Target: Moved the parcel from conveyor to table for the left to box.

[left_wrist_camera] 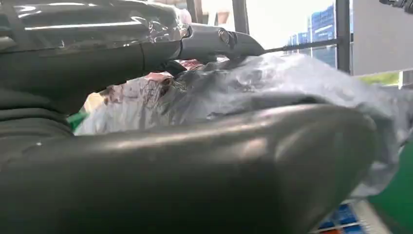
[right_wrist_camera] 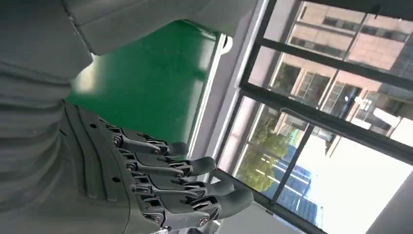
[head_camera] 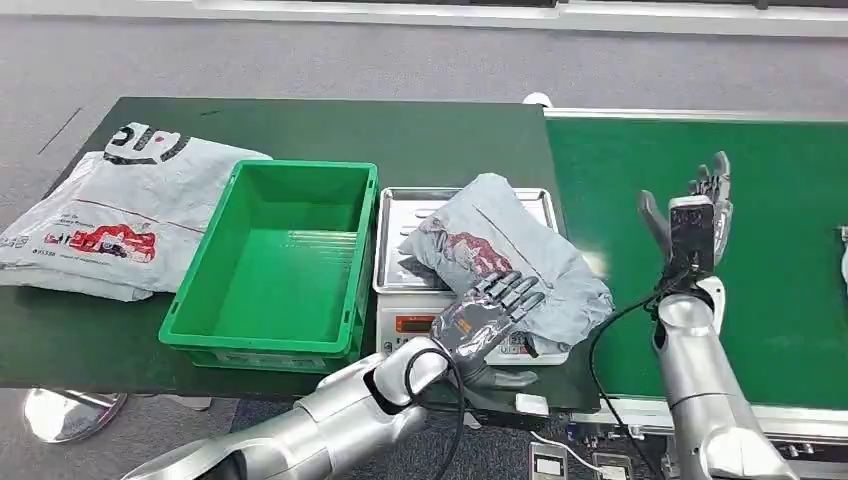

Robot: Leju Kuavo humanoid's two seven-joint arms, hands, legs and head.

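Parcel [head_camera: 505,250] on the scale [head_camera: 400,215], right of the green box [head_camera: 283,262].
Left hand [head_camera: 487,318] rests fingers on its near edge (grip unclear); right hand [head_camera: 700,215] raised over the conveyor [head_camera: 780,250], fingers apart, empty.

Crumpled grey plastic mailer parcel [head_camera: 505,252] with a red-and-dark print lies slanted across the metal tray of the weighing scale [head_camera: 398,212], its lower right end overhanging toward the green conveyor belt [head_camera: 780,200]. Open-topped green plastic crate [head_camera: 283,262] sits upright on the dark green table, just beside the scale.
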